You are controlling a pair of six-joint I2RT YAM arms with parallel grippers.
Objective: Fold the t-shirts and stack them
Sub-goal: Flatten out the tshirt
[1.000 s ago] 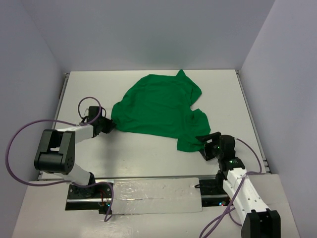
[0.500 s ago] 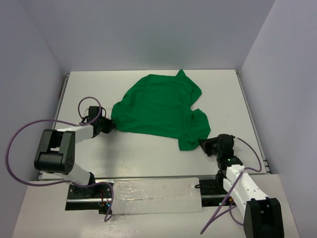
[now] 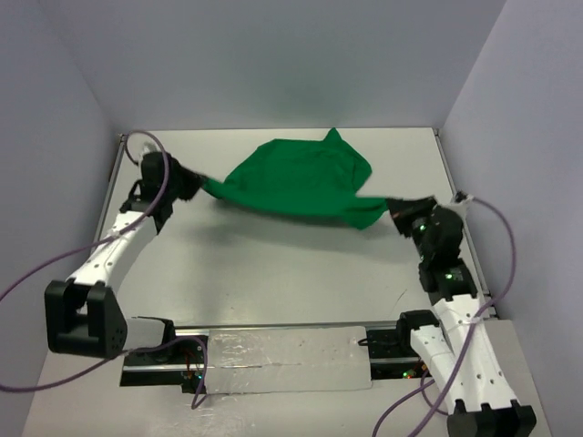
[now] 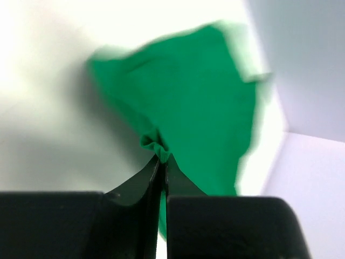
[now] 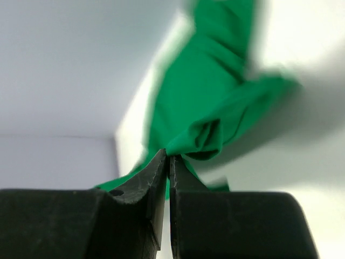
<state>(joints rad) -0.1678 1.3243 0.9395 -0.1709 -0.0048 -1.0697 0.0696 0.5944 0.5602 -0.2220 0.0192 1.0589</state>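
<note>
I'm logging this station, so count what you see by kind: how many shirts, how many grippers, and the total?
t-shirt, green: 1
Grippers: 2, the left gripper and the right gripper, each shut on the t-shirt
Total: 3

The t-shirt (image 3: 296,182) is plain bright green all over, with no print or stripe. It turns a darker green only in its folds and creases. The table (image 3: 273,273) under it is a flat off-white, with a soft grey shadow beneath the cloth. The walls (image 3: 273,64) are pale lavender-grey. The left arm (image 3: 109,259) and right arm (image 3: 465,355) have white links and black joints. The left gripper (image 3: 194,181) and right gripper (image 3: 393,208) are black, and the fingers (image 4: 135,189) look glossy black up close. Small green lights (image 3: 422,221) glow on the right arm. The cables (image 3: 506,238) are purple. The mounting plate (image 3: 282,360) along the near edge is silvery and mottled.
</note>
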